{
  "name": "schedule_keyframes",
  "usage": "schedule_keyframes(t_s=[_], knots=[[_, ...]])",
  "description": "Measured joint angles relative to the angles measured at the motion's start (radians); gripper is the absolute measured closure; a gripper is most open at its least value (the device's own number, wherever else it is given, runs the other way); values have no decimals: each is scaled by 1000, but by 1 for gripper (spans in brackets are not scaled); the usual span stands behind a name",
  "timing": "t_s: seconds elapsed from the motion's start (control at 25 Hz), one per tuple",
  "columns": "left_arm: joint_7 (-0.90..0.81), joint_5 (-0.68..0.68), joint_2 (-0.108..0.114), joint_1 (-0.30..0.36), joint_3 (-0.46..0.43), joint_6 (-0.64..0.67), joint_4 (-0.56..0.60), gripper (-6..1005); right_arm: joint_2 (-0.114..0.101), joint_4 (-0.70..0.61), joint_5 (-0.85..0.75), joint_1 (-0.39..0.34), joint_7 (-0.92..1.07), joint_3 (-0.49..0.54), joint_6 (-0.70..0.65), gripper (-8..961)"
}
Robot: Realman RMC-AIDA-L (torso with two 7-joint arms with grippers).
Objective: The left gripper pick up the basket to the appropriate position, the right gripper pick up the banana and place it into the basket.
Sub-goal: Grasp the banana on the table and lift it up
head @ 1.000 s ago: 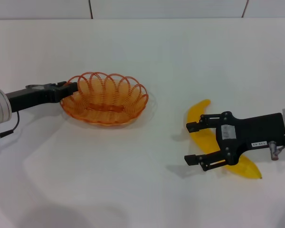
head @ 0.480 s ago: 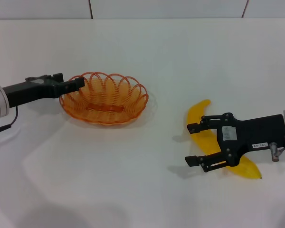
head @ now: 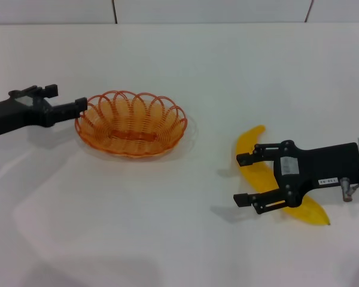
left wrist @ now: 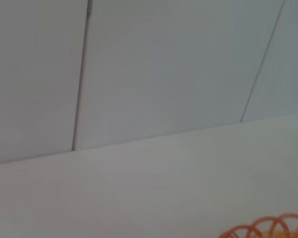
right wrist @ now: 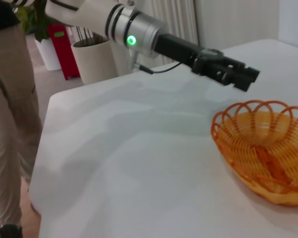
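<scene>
Left gripper (head: 81,106) at basket (head: 131,124) rim, grip unclear, right gripper (head: 244,179) spread over banana (head: 255,170)

Brightness: the head and right wrist views are bright, the left wrist view is dim and grey; the white desk (head: 185,239) looks a little grey in the lower part of the head view.
Light source: it seems to come from above, diffuse; no lamp is visible.
Shadows: soft and pale; a faint one lies on the desk under the right hand (head: 244,179) and beside the banana (head: 269,179), another to the right of the basket (head: 131,123), and a wide weak one below the left hand (head: 81,106).
Glare: no strong glare; the banana has only a mild shine.
Blur: the left wrist view is soft overall; the basket rim (left wrist: 268,228) there is unsharp.
Focus: the right wrist view is fairly sharp on the basket (right wrist: 263,148), softer in the background.
</scene>
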Motion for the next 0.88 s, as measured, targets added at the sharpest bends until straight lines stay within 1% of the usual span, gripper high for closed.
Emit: schedule_keyframes(t_s=[0.04,0.12,0.16,0.2,0.24,0.28,0.4,0.44,0.52,0.64,0.76,0.88], knots=[[2,0,0,1,1,2,2,91,0,0,2,0,1,3,0,77],[44,-12,-1,24,26,41,37,91,0,0,7,0,8,6,0,77],[67,-24,-2,38,42,59,54,91,0,0,7,1,11,7,0,77],[111,-56,-3,61,77,81,79,91,0,0,7,2,13,7,0,77],[111,-56,-3,61,77,81,79,91,0,0,6,3,13,7,0,76],[138,-77,-3,75,96,90,88,91,0,0,5,3,13,6,0,76],[244,-154,-3,127,151,118,113,91,0,-1,6,5,14,3,0,76],[281,-199,0,161,172,142,123,91,0,-2,7,5,15,4,0,76],[285,-205,2,169,174,154,125,91,0,-3,8,6,17,6,-1,76],[312,-207,7,198,168,224,132,91,3,-7,9,3,22,7,-1,76],[351,-203,9,228,169,266,134,91,4,-9,6,5,26,2,-2,76],[352,-174,13,253,171,295,133,90,5,-10,5,5,31,0,-2,76]])
